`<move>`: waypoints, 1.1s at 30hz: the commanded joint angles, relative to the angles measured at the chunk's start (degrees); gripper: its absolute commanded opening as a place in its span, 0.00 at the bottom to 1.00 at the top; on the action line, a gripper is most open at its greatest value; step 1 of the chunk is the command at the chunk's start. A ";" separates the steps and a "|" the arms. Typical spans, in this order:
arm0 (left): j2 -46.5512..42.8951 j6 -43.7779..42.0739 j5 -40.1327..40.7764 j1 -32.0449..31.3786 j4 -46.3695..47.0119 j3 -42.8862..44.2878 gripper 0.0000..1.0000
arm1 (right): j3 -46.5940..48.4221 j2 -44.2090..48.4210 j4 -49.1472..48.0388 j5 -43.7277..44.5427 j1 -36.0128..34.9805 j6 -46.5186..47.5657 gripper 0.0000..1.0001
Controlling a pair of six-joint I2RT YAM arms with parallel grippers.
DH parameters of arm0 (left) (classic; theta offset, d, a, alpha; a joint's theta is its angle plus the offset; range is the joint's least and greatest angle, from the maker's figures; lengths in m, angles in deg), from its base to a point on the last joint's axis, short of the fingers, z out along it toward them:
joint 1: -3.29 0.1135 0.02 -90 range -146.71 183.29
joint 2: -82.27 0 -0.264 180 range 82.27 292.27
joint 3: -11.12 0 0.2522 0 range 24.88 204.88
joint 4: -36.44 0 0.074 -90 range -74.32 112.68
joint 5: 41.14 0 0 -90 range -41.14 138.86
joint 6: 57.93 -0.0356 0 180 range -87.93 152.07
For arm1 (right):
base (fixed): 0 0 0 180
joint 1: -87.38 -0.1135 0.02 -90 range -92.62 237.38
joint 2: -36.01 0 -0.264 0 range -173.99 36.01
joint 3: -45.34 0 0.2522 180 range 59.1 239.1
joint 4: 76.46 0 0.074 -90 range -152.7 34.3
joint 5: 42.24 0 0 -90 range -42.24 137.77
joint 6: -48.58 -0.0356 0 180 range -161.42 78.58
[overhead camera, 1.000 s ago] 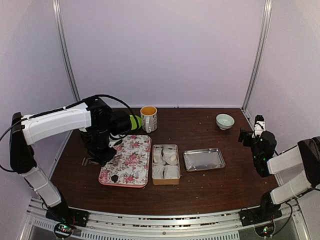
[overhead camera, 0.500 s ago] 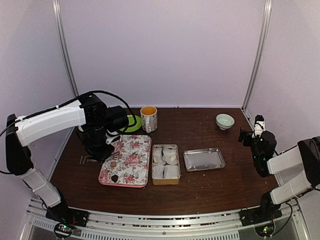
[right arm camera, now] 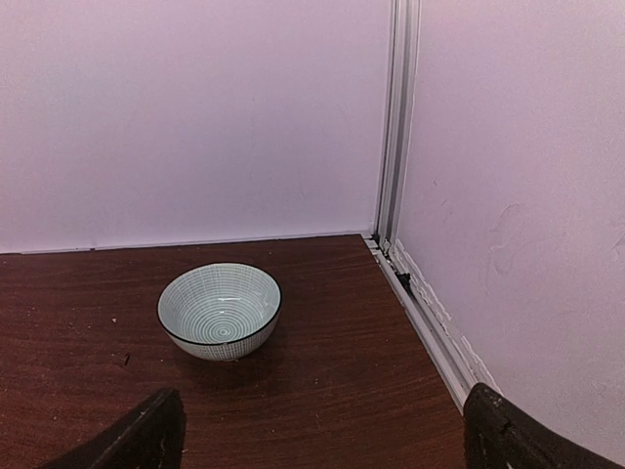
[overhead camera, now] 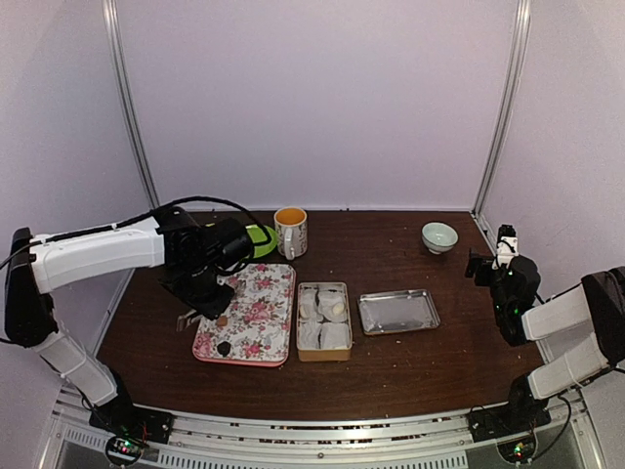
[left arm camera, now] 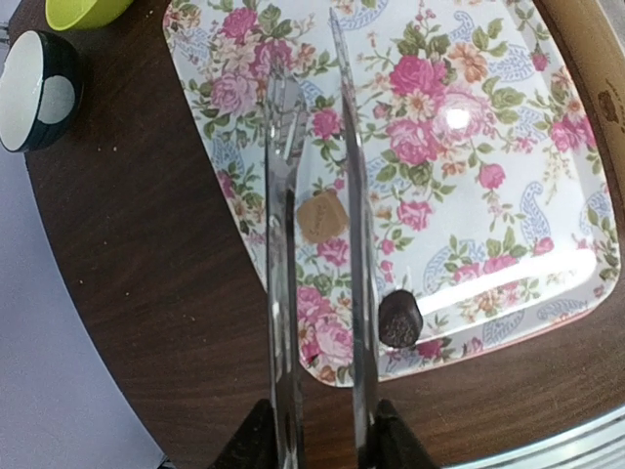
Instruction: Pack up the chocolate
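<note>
Chocolate (left arm camera: 399,319) lies on the floral tray (left arm camera: 508,176), near the tray's lower edge in the left wrist view. It sits just beside the outer face of the right-hand finger of the left gripper (left arm camera: 311,59); contact with that finger cannot be determined. The two thin metal fingers (left arm camera: 282,293) run from the bottom of the frame toward the top, parted by a narrow gap. A tan square piece (left arm camera: 323,215) appears in that gap at frame centre; whether the fingers touch it cannot be determined.

In the top view the left arm leaves much of the left gripper in view. It covers the dark bowl (left arm camera: 34,88), which shows only at the upper left of the wrist frame. The yellow-green bowl (left arm camera: 88,10) is cut off by the top edge, and the tan tin (overhead camera: 323,355) by the upper right corner. The right gripper (right arm camera: 322,435) shows only two dark tips at the bottom corners, spread wide, holding nothing.

Counts:
- one chocolate
- one tan square piece
- one floral tray
- one tin holding four white wrapped cakes (overhead camera: 334,306)
- one metal tray (overhead camera: 398,313)
- one mug (overhead camera: 291,232)
- three bowls, including the pale bowl (right arm camera: 219,311)
</note>
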 commanded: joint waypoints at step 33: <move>10.29 -1.30 -7.86 11.34 35.41 -13.64 0.66 | 0.98 -0.09 -1.22 0.81 0.27 -0.28 1.00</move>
